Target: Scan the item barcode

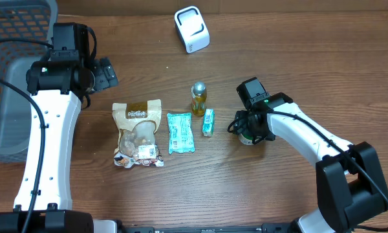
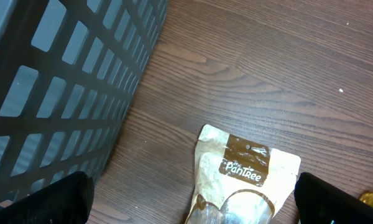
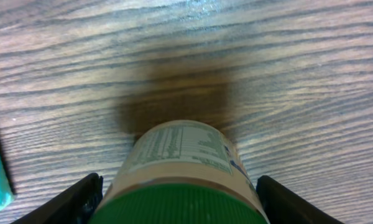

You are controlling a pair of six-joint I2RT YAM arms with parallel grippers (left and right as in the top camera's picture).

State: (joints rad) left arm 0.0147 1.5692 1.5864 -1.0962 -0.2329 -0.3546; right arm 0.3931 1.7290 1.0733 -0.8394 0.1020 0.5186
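The right claw (image 3: 180, 208) stands spread astride a green-lidded jar (image 3: 183, 152) on the tabletop (image 3: 298, 74). I cannot tell whether its fingers (image 3: 74, 202) press the jar's sides. To this claw's left, going outward, lie a small teal box (image 1: 208, 122), a grey-capped bottle (image 1: 198, 98), a teal packet (image 1: 180, 133) and a snack pouch (image 1: 137, 133). The white scanner (image 1: 192, 29) sits well ahead of it and to the left. The left claw (image 2: 193, 205) hangs spread wide with the pouch's top just before it and a grey basket (image 2: 62, 81) to its left.
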